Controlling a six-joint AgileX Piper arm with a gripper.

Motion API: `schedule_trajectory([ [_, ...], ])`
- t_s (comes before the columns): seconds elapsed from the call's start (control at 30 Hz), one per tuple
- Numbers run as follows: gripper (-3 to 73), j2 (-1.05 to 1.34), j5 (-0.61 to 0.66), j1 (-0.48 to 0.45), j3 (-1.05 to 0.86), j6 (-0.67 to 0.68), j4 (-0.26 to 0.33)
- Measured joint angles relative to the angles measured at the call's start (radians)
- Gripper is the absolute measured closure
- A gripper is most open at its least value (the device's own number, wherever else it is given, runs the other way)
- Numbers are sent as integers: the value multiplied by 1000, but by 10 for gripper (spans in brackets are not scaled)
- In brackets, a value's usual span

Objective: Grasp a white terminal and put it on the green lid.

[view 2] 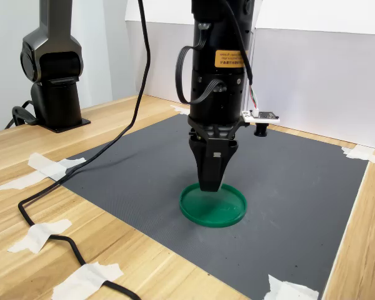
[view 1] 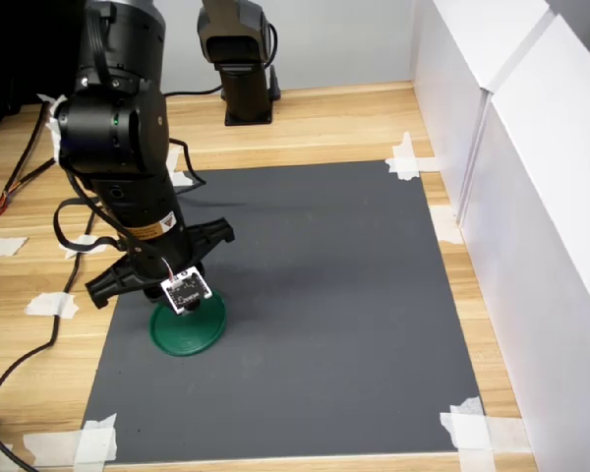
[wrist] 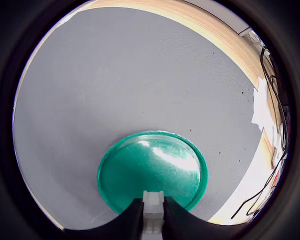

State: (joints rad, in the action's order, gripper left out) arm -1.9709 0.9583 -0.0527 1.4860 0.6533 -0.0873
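Hand [view 2: 212,185] points straight down over the green lid [view 2: 213,205], fingertips just above or at the lid's surface; contact not resolvable in the second exterior view. In the wrist view the two dark fingers [wrist: 131,220] are closed on the white terminal [wrist: 153,212], which sits pinched between them with its upper end showing above the tips. Grip looks narrow and centred, likely so the small block cannot twist out.

Lid lies flat on the dark grey mat [view 1: 324,295], near the mat's left edge in the first exterior view. In the first exterior view the arm covers only the lid's far edge, most of the lid shows. The terminal hangs over the lid's edge zone nearest the wrist camera, not its middle, judging from the wrist view.

Mat is taped at its corners to the wooden tabletop [view 1: 305,123], presumably to keep the work surface from sliding. White tape pieces [view 2: 90,278] are not to be confused with the terminal.

Judgement: carry phase finished, release is the step in hand. Risk: so close to the rim, the block could tip or bounce off the lid on opening
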Motion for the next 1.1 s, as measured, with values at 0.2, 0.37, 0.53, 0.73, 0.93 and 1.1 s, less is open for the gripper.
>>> schedule_trajectory([
  [0.2,473,-26,4,0,0,1,0],
  [0.37,312,-26,4,0,0,1,0],
  [0.53,220,16,4,0,0,2,3],
  [0.73,223,223,11,0,-30,-37,48],
  [0.93,413,513,-15,0,-208,-62,107],
  [1.1,668,739,-72,0,-385,-120,115],
])
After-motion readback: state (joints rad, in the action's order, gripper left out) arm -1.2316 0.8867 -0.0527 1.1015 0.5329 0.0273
